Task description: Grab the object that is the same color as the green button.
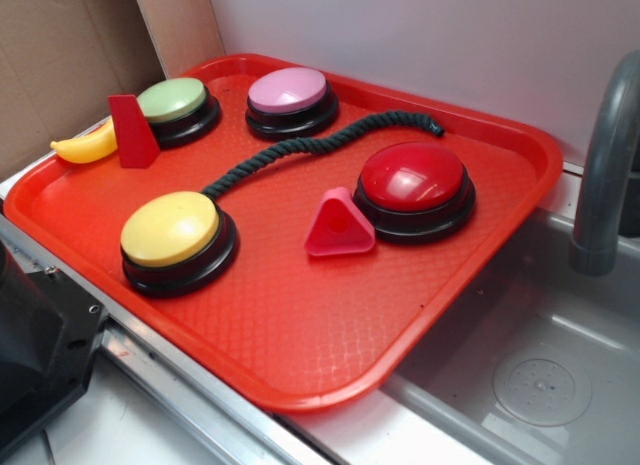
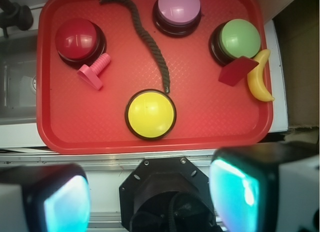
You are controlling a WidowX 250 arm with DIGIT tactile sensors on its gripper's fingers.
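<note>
The object, a long dark green twisted rope [image 1: 300, 147] [image 2: 151, 44], lies across the middle of the red tray [image 1: 300, 385] [image 2: 150, 144]. It runs from beside the yellow button [image 1: 170, 228] [image 2: 150, 114] toward the far rim. The green button [image 1: 172, 100] [image 2: 240, 37] stands in a far corner of the tray. My gripper [image 2: 150, 197] shows only in the wrist view. It hangs high above the robot's black base, outside the tray's near edge and far from the rope. Its fingers are wide apart with nothing between them.
Also on the tray are a pink button [image 1: 288, 90] [image 2: 178, 7], a red button [image 1: 412, 175] [image 2: 76, 37], a pink triangular-headed bolt [image 1: 338, 225] [image 2: 94, 70], a red wedge [image 1: 132, 133] [image 2: 237, 71] and a yellow banana [image 1: 85, 147] [image 2: 260, 77]. A grey sink [image 1: 520, 365] with a faucet [image 1: 605, 155] adjoins the tray.
</note>
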